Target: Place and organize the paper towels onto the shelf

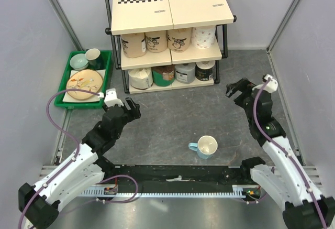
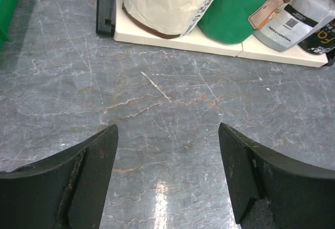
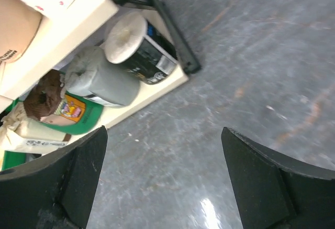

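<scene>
Two robot arms reach over a grey table (image 1: pixel 172 116) with the job apparently close to done. The shelf (image 1: pixel 172 6) stands at 12 o'clock in the overhead view. The paper towels (image 1: pixel 156 41) sit four across on its middle board and four more (image 1: pixel 163 75) on the bottom board, while the top board is bare. No loose roll shows on the table.

The left claw (image 1: pixel 132 108) hangs at 9 o'clock, just in front of the shelf's lower left corner. Its wrist camera shows the jaws spread wide with only tabletop between them. The right claw (image 1: pixel 234 89) moves at 3 o'clock beside the shelf's right side, likewise released and holding nothing.

The main hazard appears to be any tidying reach into the packed tiers. The bottom rolls stand close to the board's front edge, so a wide-open claw pushing in could tip one out or shove its neighbours askew. On the right, the black frame post (image 3: pixel 167 27) lies between the claw and the end roll (image 3: pixel 138 45), so a straight approach could strike metal.

At 10 o'clock, a green tray (image 1: pixel 63 82) of dishes sits near the left arm's looping cable, which could catch on it during a swing. At 5 o'clock, a mug (image 1: pixel 205 146) stands alone and could be mistaken for a roll.
</scene>
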Motion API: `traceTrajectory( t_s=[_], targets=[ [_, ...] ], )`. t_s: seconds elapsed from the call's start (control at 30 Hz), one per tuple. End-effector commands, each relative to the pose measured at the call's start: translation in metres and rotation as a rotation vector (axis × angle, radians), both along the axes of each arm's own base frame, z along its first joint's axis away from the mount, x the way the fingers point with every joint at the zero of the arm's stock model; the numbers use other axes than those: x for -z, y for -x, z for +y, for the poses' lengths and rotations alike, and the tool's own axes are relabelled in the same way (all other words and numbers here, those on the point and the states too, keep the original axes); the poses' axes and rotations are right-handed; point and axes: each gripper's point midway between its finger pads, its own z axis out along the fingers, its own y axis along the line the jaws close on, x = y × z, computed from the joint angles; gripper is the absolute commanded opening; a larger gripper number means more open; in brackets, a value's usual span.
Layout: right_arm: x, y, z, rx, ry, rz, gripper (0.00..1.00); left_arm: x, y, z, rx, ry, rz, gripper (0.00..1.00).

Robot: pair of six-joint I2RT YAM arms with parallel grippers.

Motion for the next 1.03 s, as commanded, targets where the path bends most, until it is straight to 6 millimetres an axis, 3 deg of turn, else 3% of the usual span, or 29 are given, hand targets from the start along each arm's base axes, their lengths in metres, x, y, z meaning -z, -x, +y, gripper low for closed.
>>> traceTrajectory(
  t_s=[0.0,0.17,0.37,1.0],
  targets=[
    [0.019,0.039,-0.030,0.101,0.067,0.068,0.98,-0.020,-0.001,0.009,-0.060,0.033,-0.026,0.86],
    [0.022,0.066,-0.040,0.125,0.053,0.062,0.98,-0.018,0.004,0.021,-0.115,0.018,-0.002,0.87],
    [0.036,0.082,-0.039,0.118,0.009,0.064,0.98,-0.023,0.010,0.026,-0.125,0.037,-0.027,0.88],
    [0.043,0.090,-0.035,0.081,0.015,0.074,0.98,-0.018,0.017,0.038,-0.170,0.032,-0.008,0.89]
  ],
)
